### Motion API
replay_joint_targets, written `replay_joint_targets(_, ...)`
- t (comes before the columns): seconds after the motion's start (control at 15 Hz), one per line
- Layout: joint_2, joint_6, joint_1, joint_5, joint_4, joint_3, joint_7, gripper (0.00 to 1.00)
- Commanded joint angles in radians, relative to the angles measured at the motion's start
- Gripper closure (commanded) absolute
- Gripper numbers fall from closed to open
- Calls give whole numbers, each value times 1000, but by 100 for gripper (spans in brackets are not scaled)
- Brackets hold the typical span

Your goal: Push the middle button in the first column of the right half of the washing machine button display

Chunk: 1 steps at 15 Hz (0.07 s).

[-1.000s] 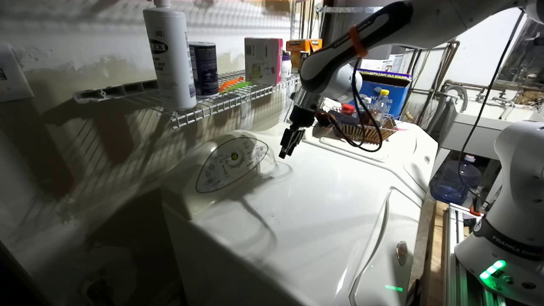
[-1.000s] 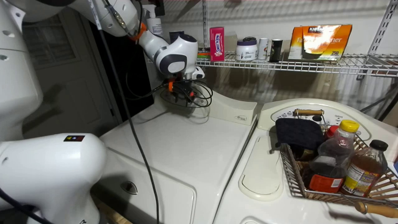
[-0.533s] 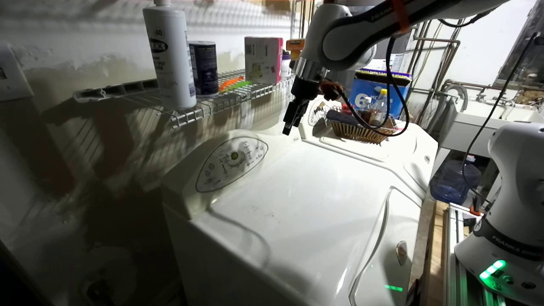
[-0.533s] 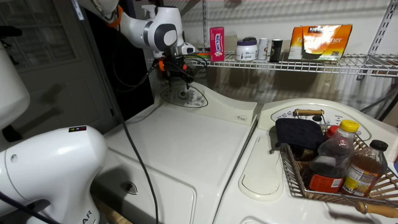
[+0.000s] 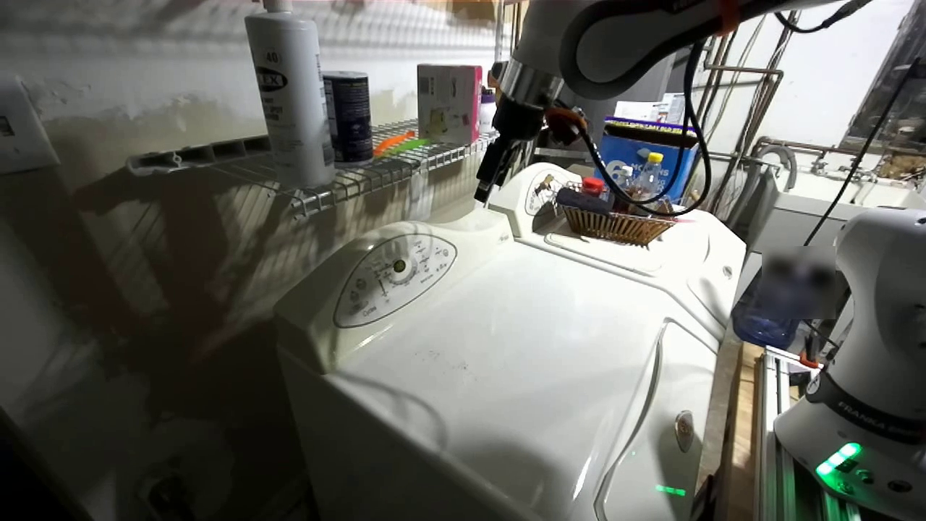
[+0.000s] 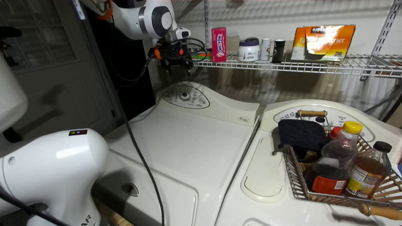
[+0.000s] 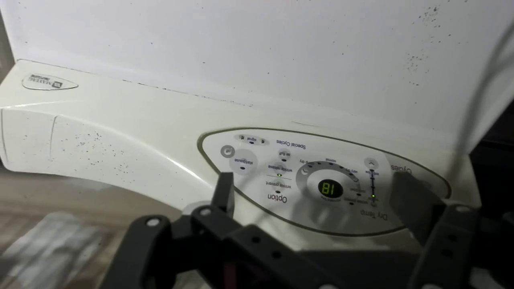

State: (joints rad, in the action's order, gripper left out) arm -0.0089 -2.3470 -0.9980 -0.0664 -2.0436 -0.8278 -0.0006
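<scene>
In an exterior view, a black gripper (image 5: 482, 194) slants down above the rear of a glossy white washing machine (image 5: 506, 325), near a wire shelf (image 5: 347, 189). In an exterior view, it hangs above and apart from the oval button display (image 6: 198, 101) at the machine's back, with a basket (image 6: 295, 175) on a neighbouring appliance (image 6: 260, 210). In the wrist view, its fingers (image 7: 223, 194) are spread wide, the display showing upside down between and behind them.
</scene>
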Motion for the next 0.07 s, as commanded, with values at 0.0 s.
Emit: replay_joint_targets(0.0, 5, 3, 203, 2, 2, 202, 0, 0)
